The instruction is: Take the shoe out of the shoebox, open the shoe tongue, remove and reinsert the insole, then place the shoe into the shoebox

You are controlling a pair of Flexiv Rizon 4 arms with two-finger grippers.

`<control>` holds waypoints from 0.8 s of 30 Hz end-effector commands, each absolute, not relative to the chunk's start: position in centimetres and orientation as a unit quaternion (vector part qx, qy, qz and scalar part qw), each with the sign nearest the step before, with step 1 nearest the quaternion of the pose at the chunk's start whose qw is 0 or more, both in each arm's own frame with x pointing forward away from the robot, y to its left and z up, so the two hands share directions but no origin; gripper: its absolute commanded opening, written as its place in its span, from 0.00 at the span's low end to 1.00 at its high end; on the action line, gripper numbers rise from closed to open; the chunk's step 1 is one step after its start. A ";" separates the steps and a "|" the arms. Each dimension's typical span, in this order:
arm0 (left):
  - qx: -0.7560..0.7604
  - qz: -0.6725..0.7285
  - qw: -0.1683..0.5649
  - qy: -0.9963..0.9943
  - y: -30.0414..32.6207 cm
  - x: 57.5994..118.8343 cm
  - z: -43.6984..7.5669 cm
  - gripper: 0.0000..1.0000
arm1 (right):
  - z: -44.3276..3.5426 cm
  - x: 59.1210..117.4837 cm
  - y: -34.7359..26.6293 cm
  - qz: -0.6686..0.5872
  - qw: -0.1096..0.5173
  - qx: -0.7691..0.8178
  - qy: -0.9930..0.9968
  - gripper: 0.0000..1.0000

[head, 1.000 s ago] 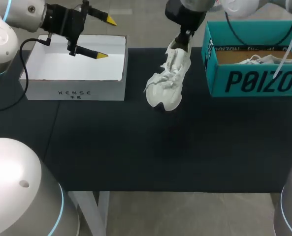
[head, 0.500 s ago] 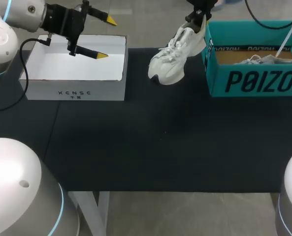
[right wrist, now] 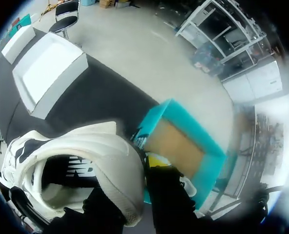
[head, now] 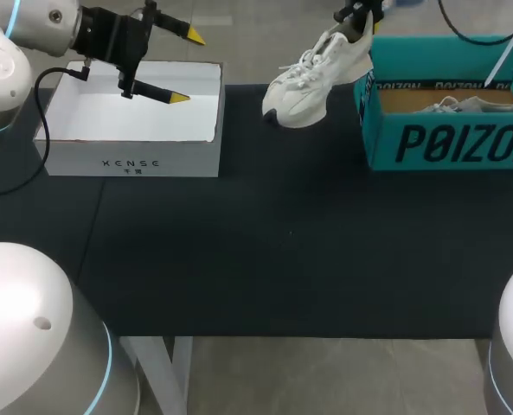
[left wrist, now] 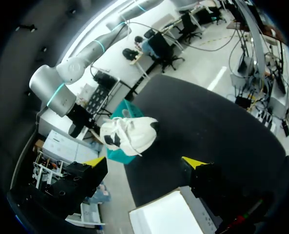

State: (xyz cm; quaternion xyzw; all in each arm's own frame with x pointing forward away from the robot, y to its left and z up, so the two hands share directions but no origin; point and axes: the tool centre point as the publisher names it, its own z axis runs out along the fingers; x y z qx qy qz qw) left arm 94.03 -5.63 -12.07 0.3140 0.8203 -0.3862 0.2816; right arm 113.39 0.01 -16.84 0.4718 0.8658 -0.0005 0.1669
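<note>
Our right end effector point(head: 357, 15) is clamped on the heel collar of the white shoe point(head: 312, 79). In the right wrist view one yellow-tipped finger presses the outside of the heel, and the padded rim sits between the two fingers. The shoe hangs tilted, with its heel high at the end effector and its toe lower, pointing toward the middle of the bench point(head: 282, 259). Its laces lie loose across the top. The heel overlaps the far-left corner of the teal shoebox point(head: 446, 143), so the shoe is just beside that box and outside it, over the back part of the bench. We cannot tell whether the toe touches the dark surface. The shoe's opening faces the right wrist camera, and the pale lining inside shows.

A second white shoe point(head: 464, 105) lies inside the teal shoebox on its brown floor.

Our left end effector point(head: 188, 67) is well apart from all this, above the open white box point(head: 135, 161) at the bench's left. Its fingers are spread wide and hold nothing. In the left wrist view the shoe shows far ahead of those fingers, in front of the teal shoebox.
</note>
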 end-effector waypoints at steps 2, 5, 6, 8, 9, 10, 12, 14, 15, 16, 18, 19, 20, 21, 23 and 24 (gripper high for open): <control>0.314 -0.385 0.282 0.821 -5.7 94.0 -12.1 1.00 | -16.2 117.5 -3.8 -0.019 0.171 0.531 0.830 0.00; 0.314 -0.385 0.282 0.821 -5.7 94.0 -12.1 1.00 | -16.1 119.6 -6.6 -0.027 0.178 0.581 0.794 0.00; 0.314 -0.385 0.282 0.821 -5.7 94.0 -12.1 1.00 | -16.3 120.4 -7.5 -0.035 0.181 0.598 0.780 0.00; 0.314 -0.385 0.282 0.821 -5.7 94.0 -12.1 1.00 | -16.3 121.5 -9.2 -0.046 0.179 0.635 0.750 0.00; 0.314 -0.385 0.282 0.821 -5.7 94.0 -12.1 1.00 | -16.2 121.9 -10.1 -0.049 0.180 0.662 0.726 0.00; 0.314 -0.385 0.282 0.821 -5.7 94.0 -12.1 1.00 | -16.2 121.9 -10.1 -0.049 0.180 0.662 0.726 0.00; 0.314 -0.385 0.282 0.821 -5.7 94.0 -12.1 1.00 | -16.2 121.9 -10.1 -0.049 0.180 0.662 0.726 0.00; 0.314 -0.385 0.282 0.821 -5.7 94.0 -12.1 1.00 | -16.2 121.9 -10.1 -0.049 0.180 0.662 0.726 0.00; 0.314 -0.385 0.282 0.821 -5.7 94.0 -12.1 1.00 | -16.2 121.9 -10.1 -0.049 0.180 0.662 0.726 0.00; 0.314 -0.385 0.282 0.821 -5.7 94.0 -12.1 1.00 | -16.2 121.9 -10.1 -0.049 0.180 0.662 0.726 0.00; 0.314 -0.385 0.282 0.821 -5.7 94.0 -12.1 1.00 | -16.2 121.9 -10.1 -0.049 0.180 0.662 0.726 0.00; 0.314 -0.385 0.282 0.821 -5.7 94.0 -12.1 1.00 | -16.2 121.9 -10.1 -0.049 0.180 0.662 0.726 0.00; 0.314 -0.385 0.282 0.821 -5.7 94.0 -12.1 1.00 | -16.2 121.9 -10.1 -0.049 0.180 0.662 0.726 0.00; 0.314 -0.385 0.282 0.821 -5.7 94.0 -12.1 1.00 | -16.2 121.9 -10.1 -0.049 0.180 0.662 0.726 0.00; 0.314 -0.385 0.282 0.821 -5.7 94.0 -12.1 1.00 | -16.2 121.9 -10.1 -0.049 0.180 0.662 0.726 0.00; 0.314 -0.385 0.282 0.821 -5.7 94.0 -12.1 1.00 | -16.2 121.9 -10.1 -0.049 0.180 0.662 0.726 0.00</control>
